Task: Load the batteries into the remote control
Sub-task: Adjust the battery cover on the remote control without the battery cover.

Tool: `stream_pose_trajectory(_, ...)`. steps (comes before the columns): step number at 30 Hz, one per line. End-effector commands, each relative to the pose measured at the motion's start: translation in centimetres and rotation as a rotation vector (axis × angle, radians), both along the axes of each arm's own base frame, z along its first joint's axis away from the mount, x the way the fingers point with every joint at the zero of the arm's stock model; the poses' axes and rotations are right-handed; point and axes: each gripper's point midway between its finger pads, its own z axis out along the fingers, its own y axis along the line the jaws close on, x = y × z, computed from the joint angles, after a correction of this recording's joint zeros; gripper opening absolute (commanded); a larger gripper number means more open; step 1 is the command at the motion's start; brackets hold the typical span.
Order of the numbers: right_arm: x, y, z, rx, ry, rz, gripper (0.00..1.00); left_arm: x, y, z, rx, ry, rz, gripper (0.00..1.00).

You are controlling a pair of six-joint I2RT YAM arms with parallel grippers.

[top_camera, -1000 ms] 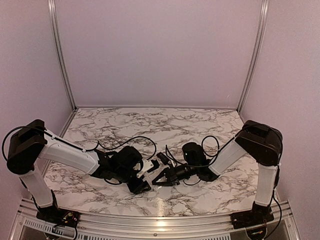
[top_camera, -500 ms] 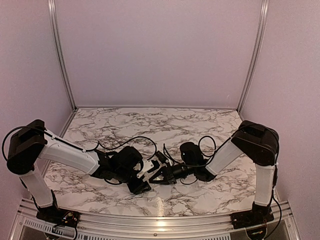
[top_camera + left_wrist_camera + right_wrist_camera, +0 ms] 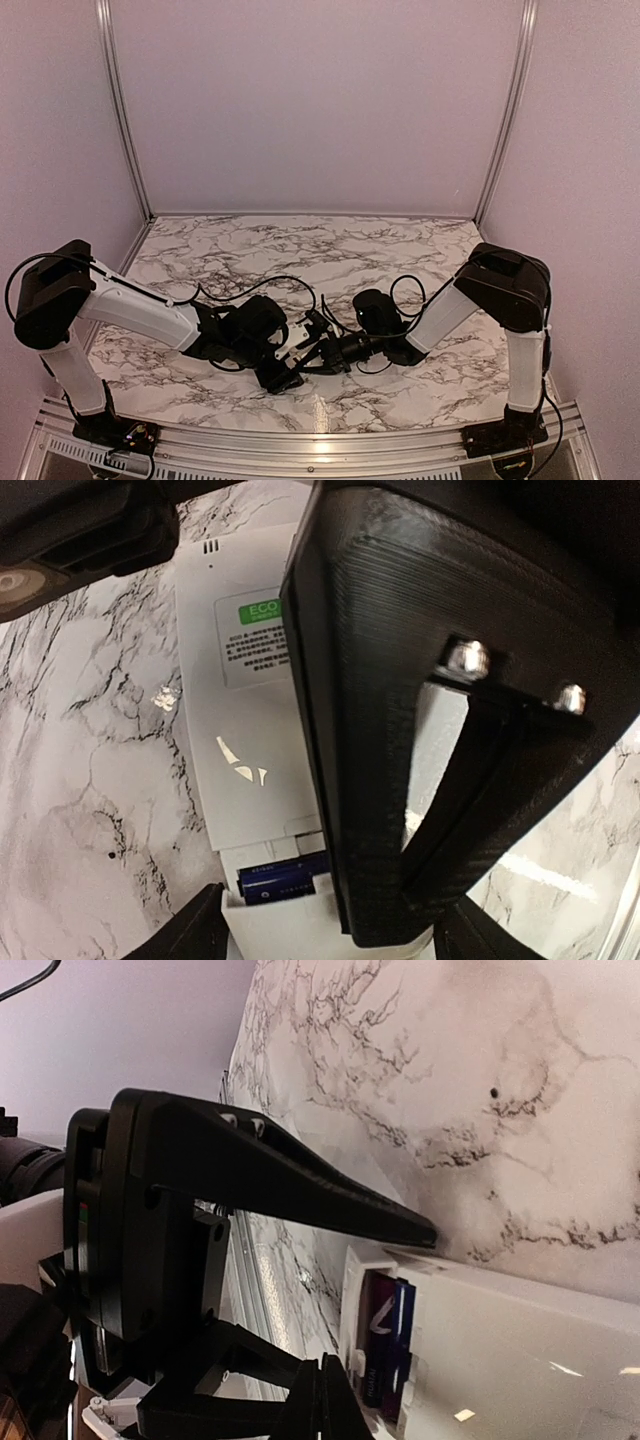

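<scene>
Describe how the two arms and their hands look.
The left arm and right arm have white tubular links, bulky black joints and loose black cables. The left hand and right hand are black ridged plastic; the left shows silver screws.

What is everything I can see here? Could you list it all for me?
remote control: one, white, lying back-up on the table between the grippers, battery bay open.
battery: one seen for sure, dark blue, in the open bay; a second cannot be told.
label: one, green and white, on the remote's back.
table: one, white marble pattern with grey veins.
walls: pale lilac, around the table.
rails: silver, at the wall corners.
arms: two, white and black; left arm, right arm.
left gripper: black, jaws apart at the remote's bay end; grip unclear.
right gripper: black, shut, tip beside the bay.
</scene>
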Motion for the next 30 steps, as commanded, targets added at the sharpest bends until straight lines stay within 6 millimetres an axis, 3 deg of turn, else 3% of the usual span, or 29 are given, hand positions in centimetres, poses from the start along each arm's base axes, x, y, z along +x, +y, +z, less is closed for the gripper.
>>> stream_pose_trajectory(1, -0.2, -0.3, -2.2, -0.072, 0.012, -0.008, 0.02, -0.8, 1.0, -0.9, 0.039, 0.024, -0.002, 0.76)
stream_pose_trajectory(13, 0.0, -0.5, -2.2, -0.09, -0.007, -0.015, 0.01, -0.3, 2.2, 0.9, -0.024, -0.018, 0.072, 0.77)
stream_pose_trajectory(30, 0.9, -0.8, -2.0, -0.147, -0.069, -0.047, 0.02, 0.2, 1.7, 4.2, -0.181, -0.121, 0.071, 0.69)
